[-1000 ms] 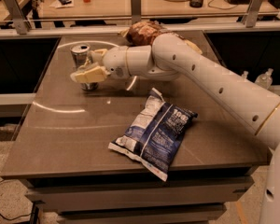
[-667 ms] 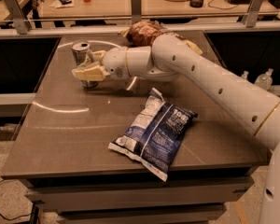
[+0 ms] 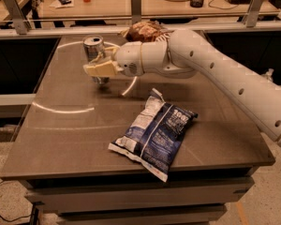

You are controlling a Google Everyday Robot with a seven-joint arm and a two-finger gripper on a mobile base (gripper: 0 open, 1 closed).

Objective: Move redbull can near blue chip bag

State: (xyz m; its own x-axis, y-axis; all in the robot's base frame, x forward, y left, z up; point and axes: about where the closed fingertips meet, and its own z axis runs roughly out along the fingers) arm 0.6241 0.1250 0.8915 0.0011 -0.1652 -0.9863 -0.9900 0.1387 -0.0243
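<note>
The redbull can [image 3: 93, 47], slim and silvery with a pull-tab top, is held upright just above the back left of the table. My gripper [image 3: 101, 70] comes in from the right and its cream fingers [image 3: 97, 69] are closed around the can's lower half, hiding it. The blue chip bag [image 3: 154, 132], crinkled dark blue and white, lies flat near the table's front edge, well to the front right of the can.
A brown and yellow chip bag [image 3: 143, 30] lies at the table's back edge, behind my arm [image 3: 215, 74]. The brown table [image 3: 61, 135] ends in a front edge just below the blue bag. A railing and a cluttered desk run behind.
My gripper and the can have moved together to the right and slightly away from the left edge. The blue bag has not moved.
</note>
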